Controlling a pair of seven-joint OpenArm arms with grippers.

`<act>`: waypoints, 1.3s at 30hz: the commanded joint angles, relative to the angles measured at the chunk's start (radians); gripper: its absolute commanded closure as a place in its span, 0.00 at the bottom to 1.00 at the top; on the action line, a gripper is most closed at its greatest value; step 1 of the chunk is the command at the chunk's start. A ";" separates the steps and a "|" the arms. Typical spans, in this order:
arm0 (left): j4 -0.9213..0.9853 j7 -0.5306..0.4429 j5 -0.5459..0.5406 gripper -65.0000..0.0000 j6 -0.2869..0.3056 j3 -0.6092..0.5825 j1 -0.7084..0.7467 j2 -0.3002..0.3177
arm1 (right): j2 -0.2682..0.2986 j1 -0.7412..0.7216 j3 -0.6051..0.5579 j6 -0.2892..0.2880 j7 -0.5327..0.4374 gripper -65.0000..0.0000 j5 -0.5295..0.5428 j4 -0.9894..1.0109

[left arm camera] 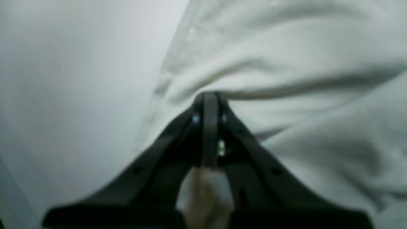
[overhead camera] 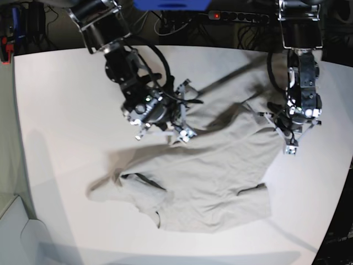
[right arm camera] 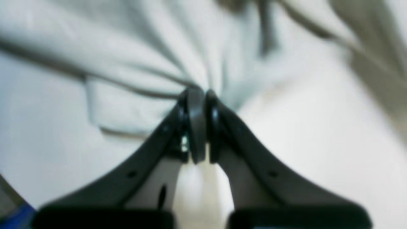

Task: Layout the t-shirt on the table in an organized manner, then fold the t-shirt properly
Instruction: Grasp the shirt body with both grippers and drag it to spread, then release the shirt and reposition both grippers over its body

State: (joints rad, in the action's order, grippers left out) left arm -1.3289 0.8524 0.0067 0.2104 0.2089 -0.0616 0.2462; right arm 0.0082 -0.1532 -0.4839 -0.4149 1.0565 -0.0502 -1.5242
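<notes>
The light grey-beige t-shirt lies rumpled across the middle of the white table, with one sleeve bunched at the lower left. On the base view's right, my left gripper is shut on the shirt's right edge. In the left wrist view the cloth puckers at the shut tips of the left gripper. My right gripper, on the base view's left, is shut on the shirt's upper left edge. In the right wrist view, folds of the shirt radiate from the right gripper's pinched tips.
A black power strip and cables lie beyond the table's far edge, beside a blue object. A red item sits past the far left corner. The table's front edge runs along the bottom left of the base view.
</notes>
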 commanded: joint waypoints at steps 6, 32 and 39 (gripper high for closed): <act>0.012 0.072 0.008 1.00 0.008 0.001 0.006 0.014 | 0.085 0.039 0.112 -0.011 0.047 0.99 0.008 -0.223; -0.476 0.224 -0.208 1.00 0.010 0.025 -0.001 -0.054 | 0.273 0.243 0.256 -0.118 0.163 1.00 0.002 -0.479; -0.459 0.235 -0.245 1.00 0.010 -0.125 0.090 -0.132 | 0.247 0.177 0.333 -0.118 0.159 1.00 0.002 -0.479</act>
State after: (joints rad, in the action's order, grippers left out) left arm -1.7699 1.1072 -0.2409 0.2218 0.0719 0.0467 0.1066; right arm 0.2474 0.0410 -0.1581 -0.5243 1.2278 -0.0387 -1.9862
